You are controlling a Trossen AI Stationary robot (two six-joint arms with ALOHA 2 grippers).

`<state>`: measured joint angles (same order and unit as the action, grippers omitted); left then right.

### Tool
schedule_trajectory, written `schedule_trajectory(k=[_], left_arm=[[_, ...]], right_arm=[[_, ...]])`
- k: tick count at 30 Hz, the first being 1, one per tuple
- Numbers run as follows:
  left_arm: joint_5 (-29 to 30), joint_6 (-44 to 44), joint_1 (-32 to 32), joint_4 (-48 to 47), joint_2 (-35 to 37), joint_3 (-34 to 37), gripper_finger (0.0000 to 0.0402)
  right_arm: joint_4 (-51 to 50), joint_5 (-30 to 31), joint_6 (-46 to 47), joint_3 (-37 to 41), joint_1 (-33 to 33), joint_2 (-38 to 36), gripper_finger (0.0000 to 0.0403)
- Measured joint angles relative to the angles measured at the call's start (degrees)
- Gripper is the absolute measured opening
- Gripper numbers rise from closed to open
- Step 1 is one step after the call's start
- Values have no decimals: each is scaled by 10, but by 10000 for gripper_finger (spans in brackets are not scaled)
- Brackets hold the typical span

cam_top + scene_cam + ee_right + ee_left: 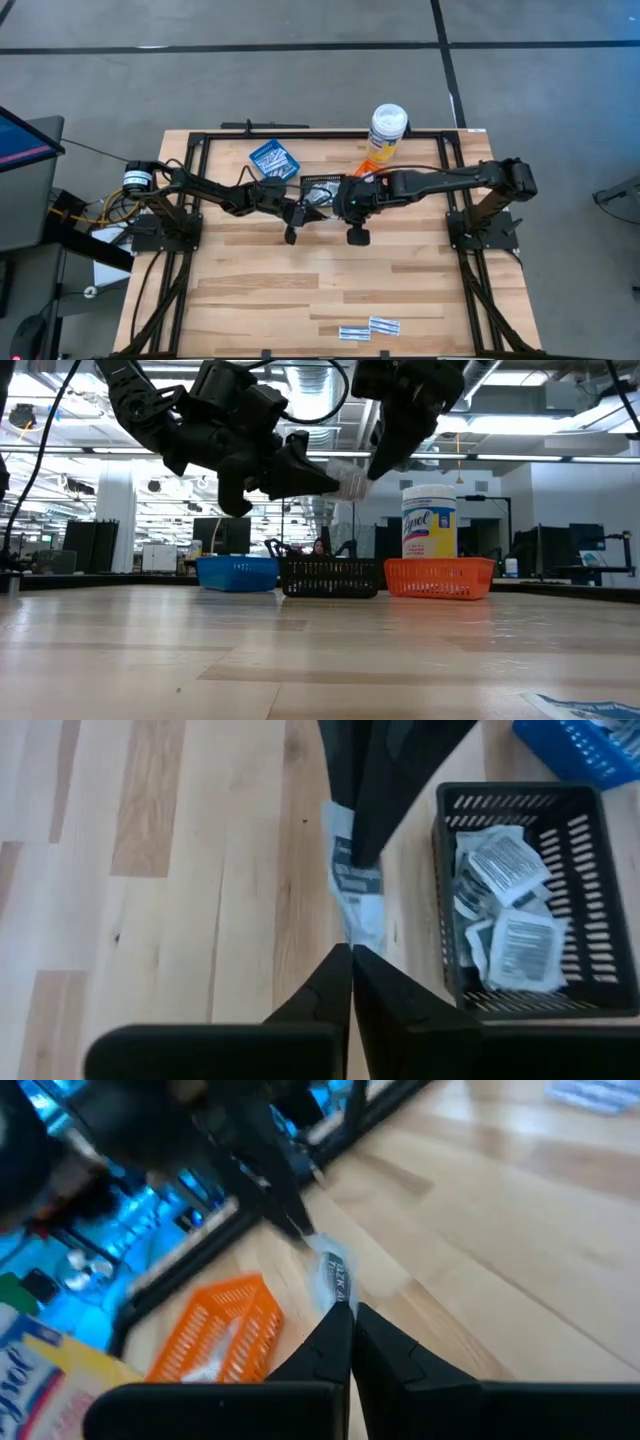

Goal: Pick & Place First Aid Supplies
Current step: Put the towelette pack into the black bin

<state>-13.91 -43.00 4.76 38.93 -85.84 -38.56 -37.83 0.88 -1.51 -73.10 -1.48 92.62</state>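
Observation:
A narrow white packet with dark print (350,482) is held in the air between both grippers, well above the table. My left gripper (328,480) comes in level and is shut on one end. My right gripper (372,468) comes down from above and is shut on the other end. From above, both grippers (305,212) (336,205) meet beside the black basket (320,188). That basket (510,910) holds several white square packets. Two more strip packets (369,328) lie flat near the table's near edge. My left gripper pinches the packet's end (337,1292) between its two fingers, which lie along the strip. The packet is clear of the table and sticks out ahead of the fingertips. My right gripper pinches the packet's opposite end (364,932) between its two fingers, slanting down from above. The packet spans between the two grippers, clear of the table.
A blue basket (274,160), the black basket and an orange basket (372,166) stand in a row near the far edge. A tall white bottle with a yellow label (387,131) stands by the orange one. Bare wooden tabletop (330,280) lies toward the near edge.

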Motion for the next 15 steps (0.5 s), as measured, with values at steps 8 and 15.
schedule_trajectory(k=[8,15], left_arm=[[4,0,0,-9,-1,2,6],[3,22,0,3,-1,2,8]], right_arm=[[-41,5,-6,-37,0,-1,1],[-41,7,-5,-37,-4,4,4]])
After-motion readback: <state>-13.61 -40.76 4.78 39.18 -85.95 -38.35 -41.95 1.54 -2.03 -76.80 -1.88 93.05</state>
